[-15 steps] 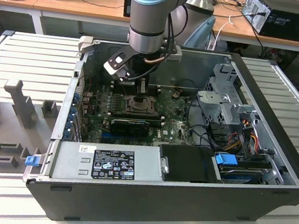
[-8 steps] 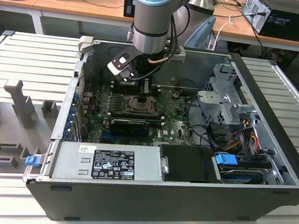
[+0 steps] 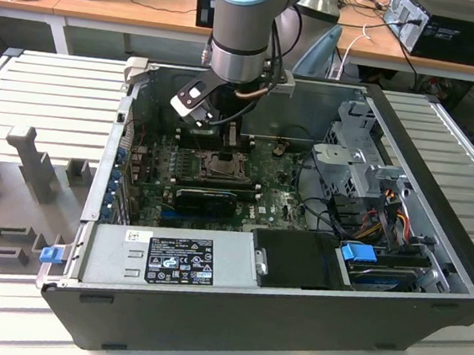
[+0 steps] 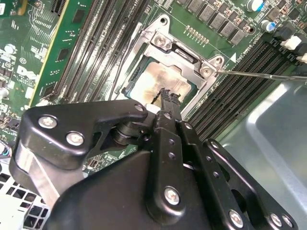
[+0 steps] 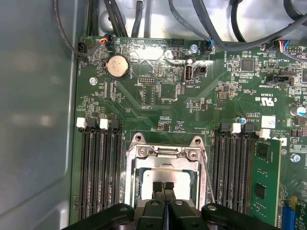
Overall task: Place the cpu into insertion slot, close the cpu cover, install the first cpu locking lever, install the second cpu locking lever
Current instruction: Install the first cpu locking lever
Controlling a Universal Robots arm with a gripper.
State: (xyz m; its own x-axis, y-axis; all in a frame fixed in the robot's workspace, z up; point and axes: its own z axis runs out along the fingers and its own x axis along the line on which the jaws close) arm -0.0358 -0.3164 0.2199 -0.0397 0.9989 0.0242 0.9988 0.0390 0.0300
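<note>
Tower case (image 3: 231,313) lies on its side, open face up, on a ribbed metal table (image 3: 52,82), mid-frame. Arm (image 3: 246,26) drops in from top centre. The gripper (image 3: 230,143) is low inside the case, right above the insertion slot (image 3: 219,169) on the green motherboard (image 3: 158,165). Long black card (image 3: 207,200) sits just below the slot in the picture. Silver power supply (image 3: 169,255) runs along the case's lower edge, with a black box (image 3: 296,258) to its right and a blue tab (image 3: 359,252) beside that. Drive cage (image 3: 354,156) and cables (image 3: 386,214) at right. Grey fixture blocks (image 3: 31,156) on the table, far left. Wooden desks (image 3: 136,6) across the top, black computer (image 3: 452,26) upper right.
</note>
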